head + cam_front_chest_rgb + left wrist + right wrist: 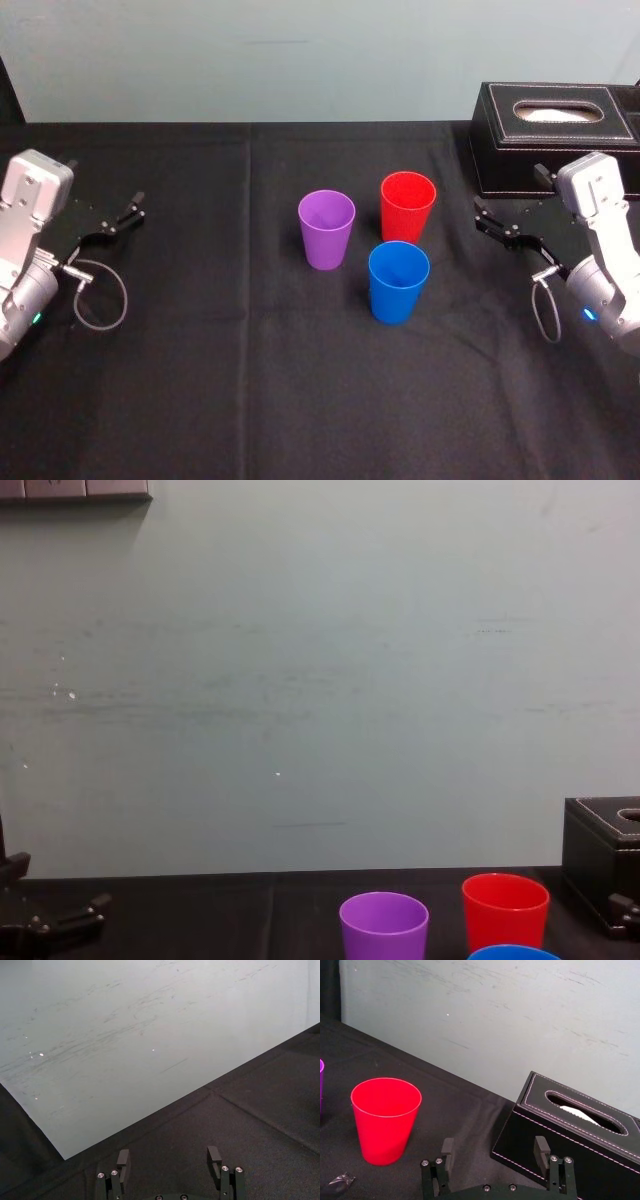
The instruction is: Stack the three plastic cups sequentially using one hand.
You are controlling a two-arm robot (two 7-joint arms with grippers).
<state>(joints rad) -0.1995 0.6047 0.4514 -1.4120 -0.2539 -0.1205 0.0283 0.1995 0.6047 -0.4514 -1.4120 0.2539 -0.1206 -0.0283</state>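
Three plastic cups stand upright and apart in the middle of the black table: purple on the left, red behind on the right, blue nearest me. The chest view shows the purple cup, the red cup and the rim of the blue cup. My right gripper hovers open to the right of the red cup, with nothing between its fingers. In the right wrist view the gripper sits between the red cup and the box. My left gripper rests open at the far left, also empty.
A black stitched tissue box stands at the back right, just behind my right gripper, and appears close by as the box in the right wrist view. A pale wall closes the table's far edge.
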